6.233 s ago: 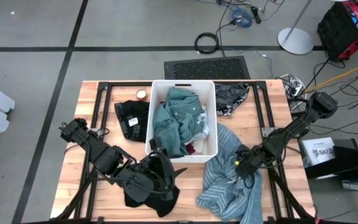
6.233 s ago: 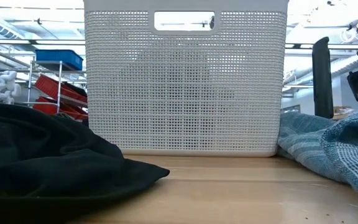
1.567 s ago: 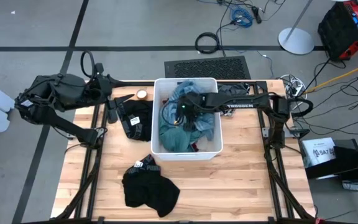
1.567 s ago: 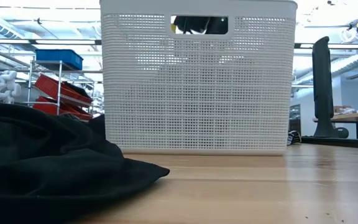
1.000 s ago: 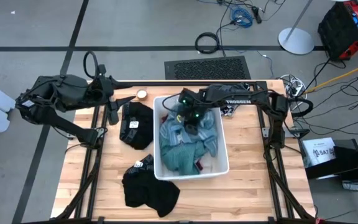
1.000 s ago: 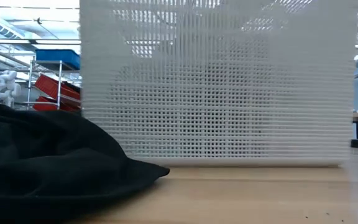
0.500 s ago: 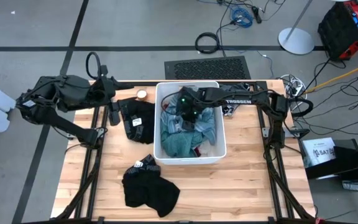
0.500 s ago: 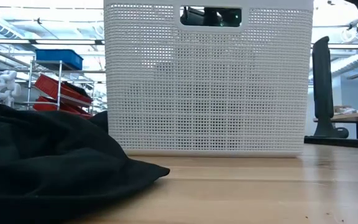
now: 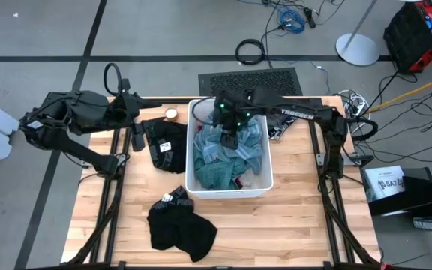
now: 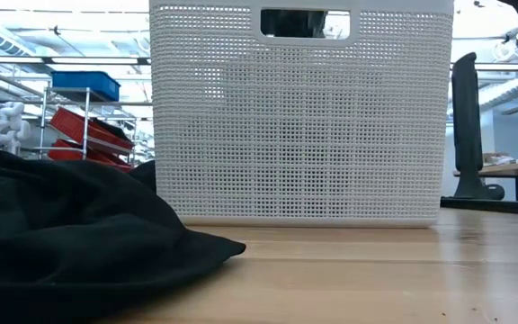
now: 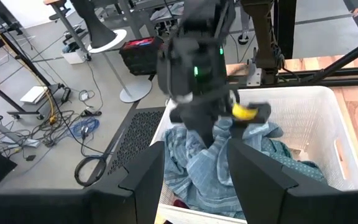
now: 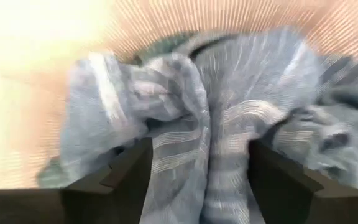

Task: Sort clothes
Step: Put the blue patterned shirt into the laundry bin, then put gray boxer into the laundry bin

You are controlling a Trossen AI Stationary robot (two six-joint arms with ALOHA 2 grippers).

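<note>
So the right gripper [image 9: 231, 137] is moving over the far half of the white rectangular perforated plastic bin [image 9: 191, 161], and its two dark fingers [image 12: 114, 177] are seen spread apart in the right wrist view, with the large blue-grey striped fabric garment [image 12: 197, 149] bunched up right between and just past them. Whether the cloth is actually pinched can't be told; the jaws read as released. From above, that striped garment [image 9: 247, 147] is piled in the bin on top of a rumpled teal garment [image 9: 217, 174].

The left wrist view gives the side-on look: the right gripper [image 11: 219, 134] pointing down into the bin [image 11: 303, 102], tips touching or buried in the striped pile [image 11: 210, 174]. The low view only shows the bin's mesh wall [image 10: 299, 126] and a black cloth heap [image 10: 70, 234] up close.

The left gripper [image 9: 138, 133] is held off at the table's far left corner, fingers [image 11: 146, 177] apart and empty. Nearby, a black garment with a white label [image 9: 163, 146] lies left of the bin, another black garment [image 9: 180, 229] sits on the near wooden table [image 9: 298, 225], and a dark patterned garment [image 9: 282, 124] lies right of the bin.
</note>
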